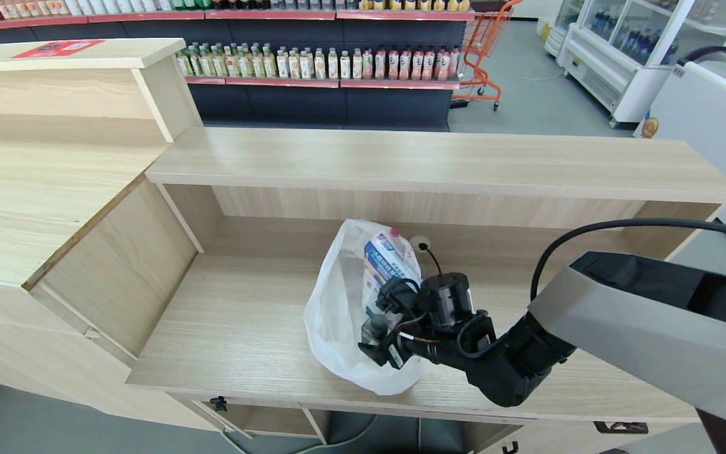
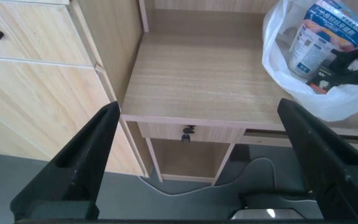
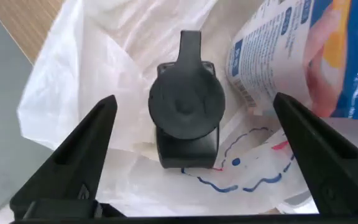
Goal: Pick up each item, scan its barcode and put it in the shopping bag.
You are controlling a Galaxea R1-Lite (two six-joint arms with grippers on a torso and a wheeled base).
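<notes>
A white plastic shopping bag [image 1: 338,315] lies open on the lower wooden counter [image 1: 243,328]. Inside it leans a blue and white packet [image 1: 385,258]. My right gripper [image 1: 388,321] is at the bag's mouth, open, its fingers [image 3: 73,162] wide on either side of a black round-topped object [image 3: 185,124] standing in the bag [image 3: 92,74] beside the packet [image 3: 291,56]; neither finger touches it. My left gripper [image 2: 197,106] hangs open and holds nothing, well above counter height, with the bag [image 2: 303,93] off to one side.
A raised wooden ledge [image 1: 438,161] runs behind the lower counter, with a cable hole [image 1: 421,243] in the counter top near the back. A tall cabinet with drawers [image 1: 35,208] closes the left side. A small locked drawer [image 2: 188,132] sits under the counter. Bottle shelves [image 1: 319,63] stand beyond.
</notes>
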